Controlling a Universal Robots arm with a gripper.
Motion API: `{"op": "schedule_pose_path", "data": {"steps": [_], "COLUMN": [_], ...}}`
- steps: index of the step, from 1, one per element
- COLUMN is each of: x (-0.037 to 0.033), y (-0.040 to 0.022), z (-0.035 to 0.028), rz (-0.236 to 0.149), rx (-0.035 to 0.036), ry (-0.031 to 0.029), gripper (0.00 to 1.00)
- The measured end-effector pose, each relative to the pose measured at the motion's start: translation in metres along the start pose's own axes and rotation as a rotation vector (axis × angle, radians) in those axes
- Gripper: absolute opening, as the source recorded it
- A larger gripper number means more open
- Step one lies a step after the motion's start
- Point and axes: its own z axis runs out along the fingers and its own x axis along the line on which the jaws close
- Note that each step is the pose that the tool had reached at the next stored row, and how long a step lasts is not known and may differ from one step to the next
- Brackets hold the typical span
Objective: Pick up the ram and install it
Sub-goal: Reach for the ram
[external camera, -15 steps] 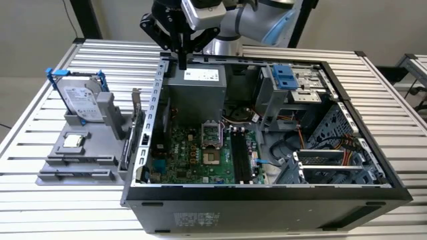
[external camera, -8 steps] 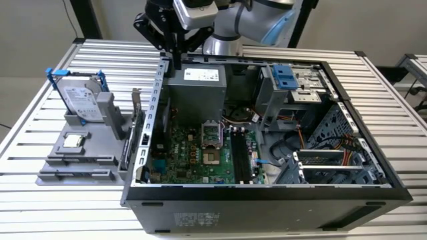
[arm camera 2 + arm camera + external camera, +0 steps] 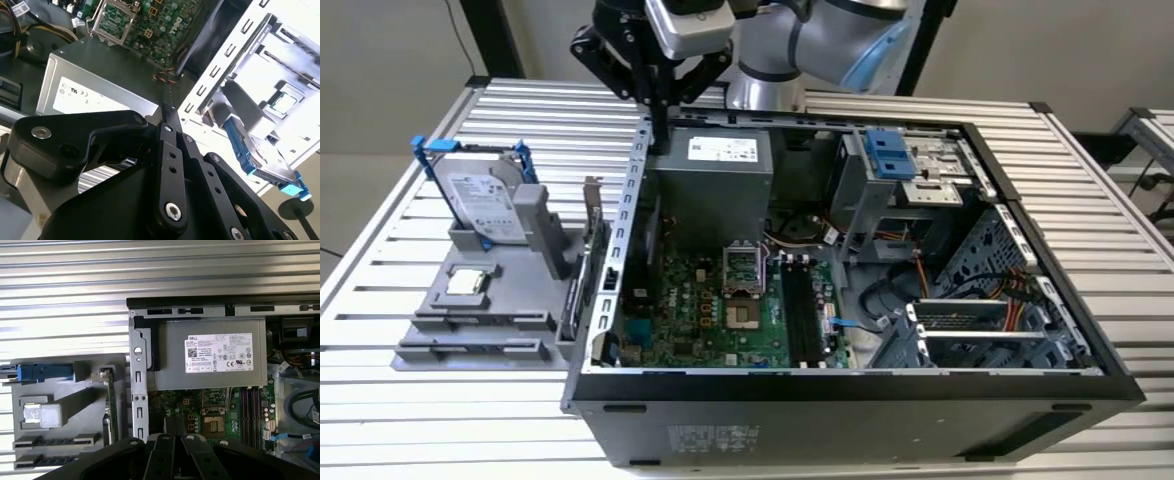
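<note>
Silver slatted table [image 3: 440, 430]. Open computer case [image 3: 854, 425] lies on it. Grey stand [image 3: 467, 345] sits on table too, just beside case, on exterior view's left.

End effector [image 3: 169, 111] cropped (arm [image 3: 827, 40] too)

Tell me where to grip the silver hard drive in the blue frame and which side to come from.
I'd grip the silver hard drive in the blue frame across its two flat faces near the top edge, coming straight down. It stands on edge in the grey holder, leaving that edge free.
</note>
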Motion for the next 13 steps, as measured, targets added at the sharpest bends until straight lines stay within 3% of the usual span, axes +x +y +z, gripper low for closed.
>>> {"op": "schedule_pose_path", "data": {"steps": [13], "x": [0.0242], "y": [-0.0016], "z": [-0.0005], "rz": [-0.001], "rx": [0.0001], "ry": [0.0010], "gripper": [0.00]}}
